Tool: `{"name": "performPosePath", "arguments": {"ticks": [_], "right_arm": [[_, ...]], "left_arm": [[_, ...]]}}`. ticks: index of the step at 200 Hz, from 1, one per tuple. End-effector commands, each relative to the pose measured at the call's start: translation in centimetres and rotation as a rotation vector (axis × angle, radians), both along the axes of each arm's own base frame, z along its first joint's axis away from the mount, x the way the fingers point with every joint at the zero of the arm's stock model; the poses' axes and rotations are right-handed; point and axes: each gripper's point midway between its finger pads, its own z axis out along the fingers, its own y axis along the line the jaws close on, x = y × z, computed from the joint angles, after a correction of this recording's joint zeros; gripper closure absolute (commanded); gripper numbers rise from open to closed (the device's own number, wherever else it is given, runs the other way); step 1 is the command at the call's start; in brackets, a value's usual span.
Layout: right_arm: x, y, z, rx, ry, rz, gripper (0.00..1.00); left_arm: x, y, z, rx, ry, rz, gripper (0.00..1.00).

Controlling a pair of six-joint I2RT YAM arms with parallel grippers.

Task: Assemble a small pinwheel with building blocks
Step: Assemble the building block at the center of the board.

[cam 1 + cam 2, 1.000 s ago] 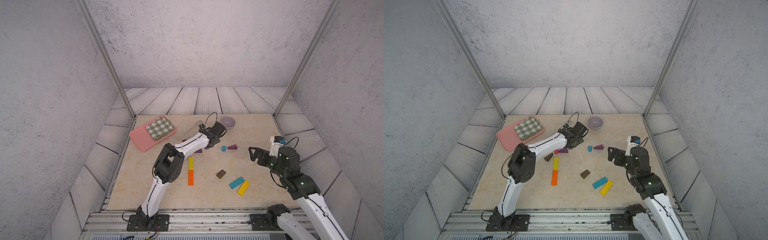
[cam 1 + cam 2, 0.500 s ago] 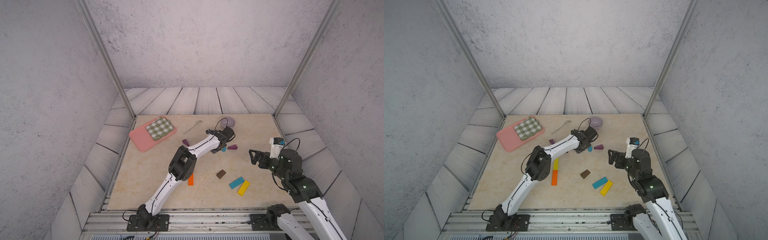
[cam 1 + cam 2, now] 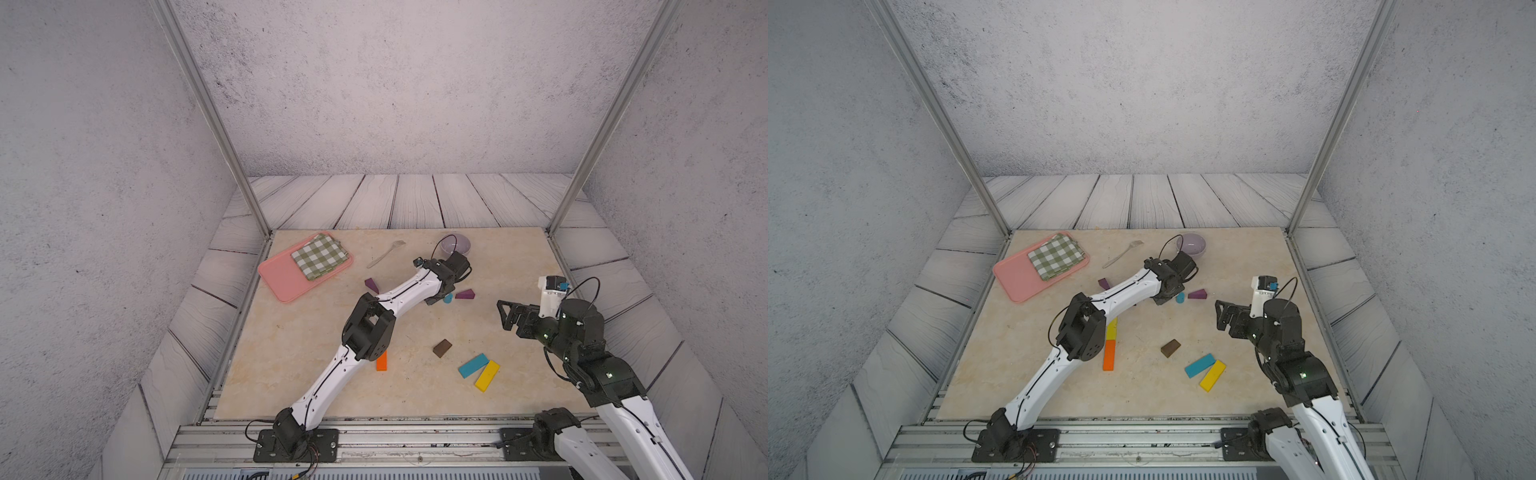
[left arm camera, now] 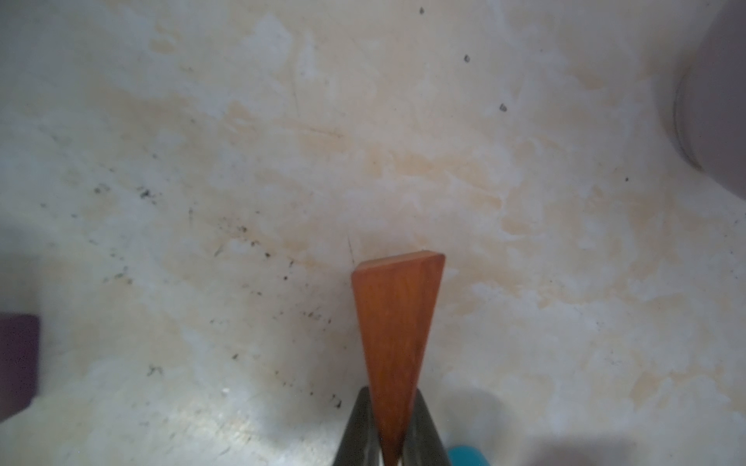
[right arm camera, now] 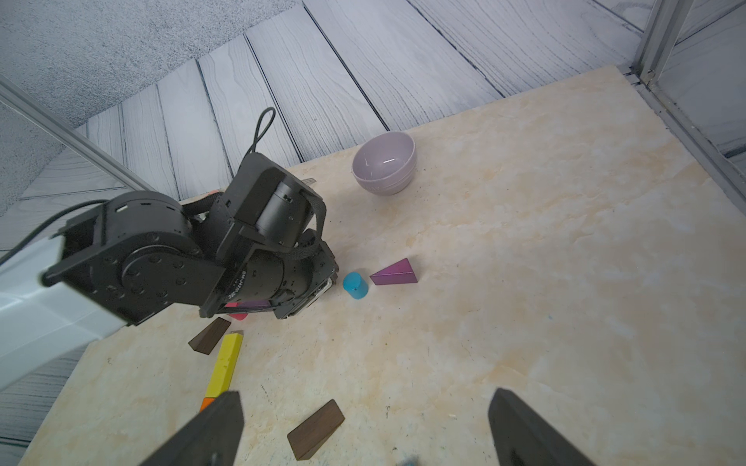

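Note:
In the left wrist view my left gripper (image 4: 390, 393) is shut on the thin end of a brown wedge (image 4: 397, 314), whose wide end points away from the gripper. In a top view this gripper (image 3: 435, 299) sits low beside a blue cylinder (image 3: 447, 298) and a purple wedge (image 3: 465, 294). Another purple wedge (image 3: 372, 284) lies left of the arm. An orange bar (image 3: 382, 360), a second brown wedge (image 3: 441, 348), a blue bar (image 3: 473, 365) and a yellow bar (image 3: 487, 375) lie nearer the front. My right gripper (image 3: 509, 316) hovers open and empty at the right.
A pink tray (image 3: 282, 282) with a checked cloth (image 3: 319, 255) is at the back left. A metal fork (image 3: 384, 253) and a lilac bowl (image 3: 455, 244) lie at the back, the bowl just behind my left wrist. Metal posts (image 3: 557, 224) mark the corners.
My left arm has moved a little right and down with the brown wedge, beside the blue cylinder. The right arm has barely moved and stays open.

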Motion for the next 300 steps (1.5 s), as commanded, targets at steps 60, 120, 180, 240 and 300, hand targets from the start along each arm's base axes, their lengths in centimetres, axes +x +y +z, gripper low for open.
{"name": "performPosePath", "arguments": {"ticks": [60, 120, 180, 240, 300], "right_arm": [[-0.6, 0.4, 0.3, -0.005, -0.015, 0.034, 0.01], [-0.6, 0.7, 0.2, 0.006, -0.014, 0.045, 0.01], [-0.4, 1.2, 0.0, 0.011, -0.013, 0.079, 0.01], [0.5, 1.9, -0.3, 0.067, 0.002, 0.080, 0.01], [0.7, 2.3, -0.1, 0.026, -0.002, 0.118, 0.01]], "left_arm": [[-0.9, -0.9, -2.6, -0.024, 0.078, -0.049, 0.76], [-0.7, -0.4, -1.0, -0.041, 0.066, -0.069, 0.44], [-0.6, 1.3, 6.4, -0.059, -0.048, -0.162, 0.04], [-0.5, 5.6, 20.7, -0.042, -0.424, -0.263, 0.04], [0.8, 10.4, 15.7, 0.129, -0.175, -0.544, 0.04]]}}
